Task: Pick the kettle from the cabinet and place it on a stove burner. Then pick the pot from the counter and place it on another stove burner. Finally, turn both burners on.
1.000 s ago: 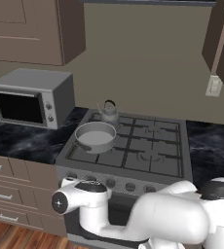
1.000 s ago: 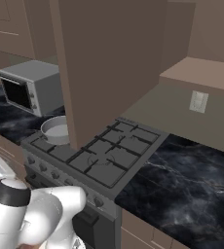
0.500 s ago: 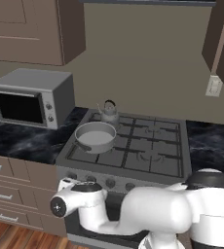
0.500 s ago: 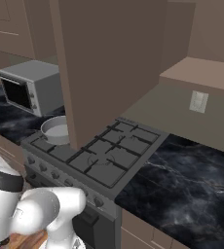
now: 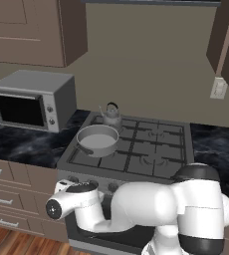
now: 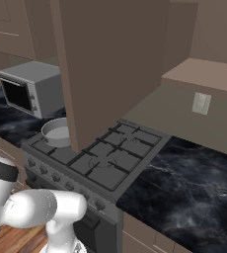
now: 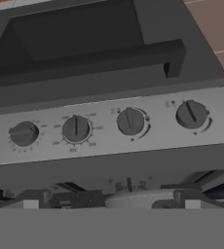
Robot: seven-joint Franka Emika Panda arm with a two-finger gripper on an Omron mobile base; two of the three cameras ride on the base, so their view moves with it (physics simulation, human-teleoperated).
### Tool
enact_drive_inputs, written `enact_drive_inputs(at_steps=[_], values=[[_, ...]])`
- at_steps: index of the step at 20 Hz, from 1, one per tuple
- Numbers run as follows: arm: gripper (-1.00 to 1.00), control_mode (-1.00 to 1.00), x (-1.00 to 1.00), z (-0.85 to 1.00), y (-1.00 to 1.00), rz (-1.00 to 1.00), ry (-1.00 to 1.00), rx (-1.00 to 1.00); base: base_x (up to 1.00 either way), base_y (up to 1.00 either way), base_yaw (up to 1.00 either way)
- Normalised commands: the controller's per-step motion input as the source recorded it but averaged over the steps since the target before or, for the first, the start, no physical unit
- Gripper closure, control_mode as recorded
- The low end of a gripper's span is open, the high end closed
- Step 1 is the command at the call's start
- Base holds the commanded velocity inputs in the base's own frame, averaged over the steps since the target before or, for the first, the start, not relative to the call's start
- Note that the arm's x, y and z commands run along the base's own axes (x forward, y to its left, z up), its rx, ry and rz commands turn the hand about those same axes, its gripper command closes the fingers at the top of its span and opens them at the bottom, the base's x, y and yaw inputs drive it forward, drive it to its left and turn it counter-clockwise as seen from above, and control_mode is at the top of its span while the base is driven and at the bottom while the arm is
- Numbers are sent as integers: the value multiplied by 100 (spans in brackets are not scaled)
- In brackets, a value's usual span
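On my feed, the pot [image 5: 97,140] sits on the front-left grate of the range [image 5: 151,167], nothing visible inside it; the kettle [image 5: 111,115] stands just behind on the rear-left burner. A microwave [image 5: 31,99] rests on the black worktop [image 5: 17,144] to the left. The hand view faces the row of knobs [image 7: 130,120] and oven handle [image 7: 84,62]. I cannot tell whether the hand is spread or pressed together.
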Motion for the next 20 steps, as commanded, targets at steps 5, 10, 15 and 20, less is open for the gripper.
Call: enact_drive_inputs(at_steps=[5,10,15,20], values=[[-100,-100,16,-10,11,-1,-1,0,0,0,0],[-100,-100,14,-14,0,0,-1,0,0,0,0],[-100,-100,19,-15,0,0,-1,0,0,0,0],[-100,-100,18,-15,-4,0,-1,0,0,0,0]])
